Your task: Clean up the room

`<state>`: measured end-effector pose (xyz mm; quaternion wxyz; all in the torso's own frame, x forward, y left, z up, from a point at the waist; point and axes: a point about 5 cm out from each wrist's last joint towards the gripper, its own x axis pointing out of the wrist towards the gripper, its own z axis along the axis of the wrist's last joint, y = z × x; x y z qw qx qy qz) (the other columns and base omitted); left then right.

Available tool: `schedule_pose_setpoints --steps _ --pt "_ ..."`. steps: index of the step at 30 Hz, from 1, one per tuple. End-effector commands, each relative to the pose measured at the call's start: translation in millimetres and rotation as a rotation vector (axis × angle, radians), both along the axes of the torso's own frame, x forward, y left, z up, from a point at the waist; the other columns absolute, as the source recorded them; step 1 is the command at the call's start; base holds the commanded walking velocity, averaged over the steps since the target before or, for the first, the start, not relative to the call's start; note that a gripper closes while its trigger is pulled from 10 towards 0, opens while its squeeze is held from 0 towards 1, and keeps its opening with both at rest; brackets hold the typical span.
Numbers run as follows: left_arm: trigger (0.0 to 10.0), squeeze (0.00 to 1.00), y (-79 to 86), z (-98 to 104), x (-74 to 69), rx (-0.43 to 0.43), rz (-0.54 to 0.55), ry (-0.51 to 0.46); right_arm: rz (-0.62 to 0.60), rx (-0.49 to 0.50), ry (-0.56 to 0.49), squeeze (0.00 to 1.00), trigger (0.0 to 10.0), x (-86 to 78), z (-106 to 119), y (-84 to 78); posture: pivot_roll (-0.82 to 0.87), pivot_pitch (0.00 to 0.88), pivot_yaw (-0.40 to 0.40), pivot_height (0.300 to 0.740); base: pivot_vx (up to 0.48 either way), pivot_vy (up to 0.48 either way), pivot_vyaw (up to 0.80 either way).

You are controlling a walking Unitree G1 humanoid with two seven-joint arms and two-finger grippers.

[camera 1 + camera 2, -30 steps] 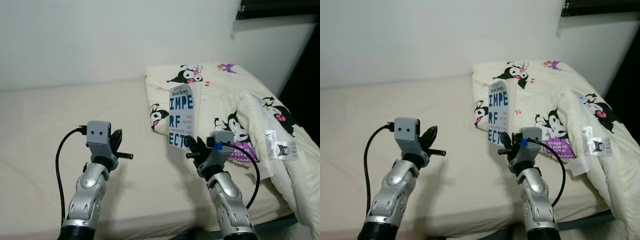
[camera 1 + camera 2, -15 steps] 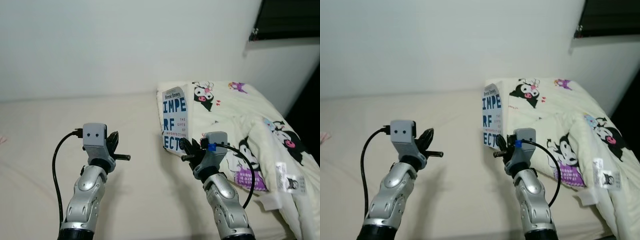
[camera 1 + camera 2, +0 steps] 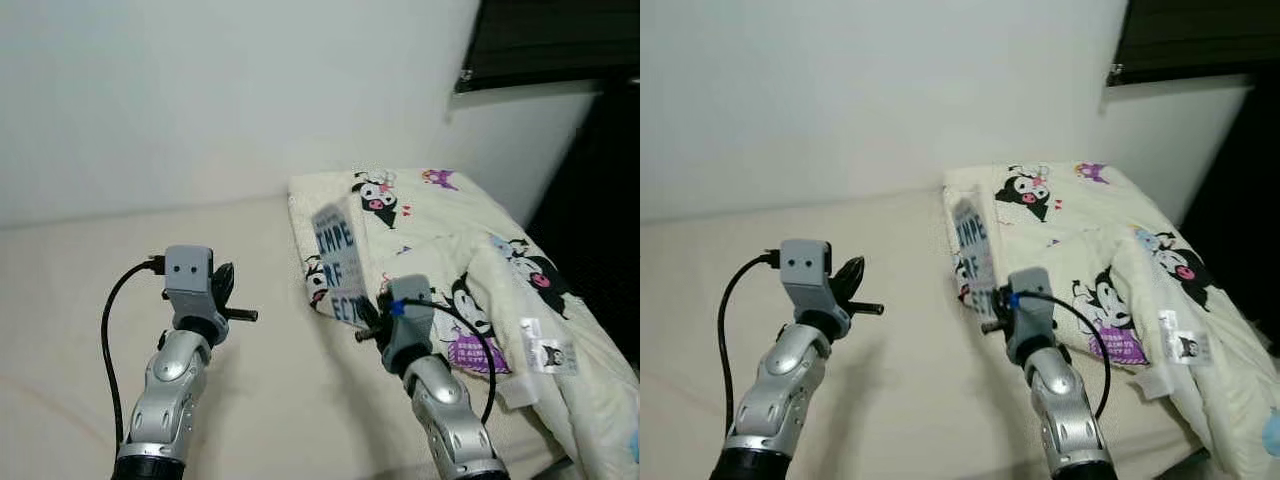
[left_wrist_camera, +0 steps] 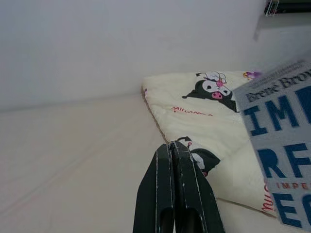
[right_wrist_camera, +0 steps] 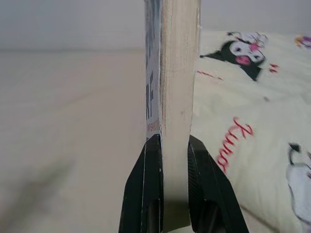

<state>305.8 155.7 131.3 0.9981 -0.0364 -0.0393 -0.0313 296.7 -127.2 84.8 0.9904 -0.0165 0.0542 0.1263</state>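
A pale grey book (image 3: 336,266) with big blue letters stands upright above the bed, pinched at its lower edge by my right gripper (image 3: 368,322). In the right wrist view its page edge (image 5: 177,73) sits between the two black fingers (image 5: 146,189). My left gripper (image 3: 238,315) is shut with nothing in it, held over the bare beige mattress (image 3: 80,290) to the left of the book; its fingers (image 4: 172,194) press together. The book's cover (image 4: 282,160) shows beside them.
A cream pillow (image 3: 400,205) and a rumpled cream blanket (image 3: 530,300), both printed with black-and-white cartoon figures, cover the bed's right side. A white wall (image 3: 200,90) stands behind. A dark window (image 3: 550,40) sits at the upper right, with dark space beyond the bed's right edge.
The head camera has swung, shifting the scene left. The book in my right gripper now looks smaller, blurred and tilted a little left. My left gripper has risen.
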Motion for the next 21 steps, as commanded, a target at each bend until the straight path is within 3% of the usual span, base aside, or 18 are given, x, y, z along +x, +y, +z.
schedule_pose_setpoints --steps 1,9,14,21 --pt "10.0 0.00 4.7 -8.9 -1.7 0.029 0.008 0.044 -0.003 0.013 -0.052 0.00 10.0 3.3 10.1 1.9 -0.01 0.000 0.011 0.740 0.000 0.000 0.00" --pt "10.0 0.00 3.1 -9.5 -1.0 0.030 -0.014 0.055 0.006 0.035 -0.036 0.00 10.0 2.8 9.3 2.1 -0.01 0.000 0.013 0.740 0.000 0.000 0.00" --pt "10.0 0.00 3.3 -10.2 -1.2 0.031 -0.018 0.079 0.013 -0.005 -0.057 0.00 10.0 3.8 10.8 2.1 -0.01 0.000 0.013 0.740 0.000 0.000 0.00" --pt "10.0 0.00 2.7 -9.2 -2.1 0.046 -0.012 0.075 0.021 -0.014 -0.063 0.00 10.0 6.1 12.2 4.7 -0.01 0.000 0.011 0.740 0.000 -0.480 0.80"
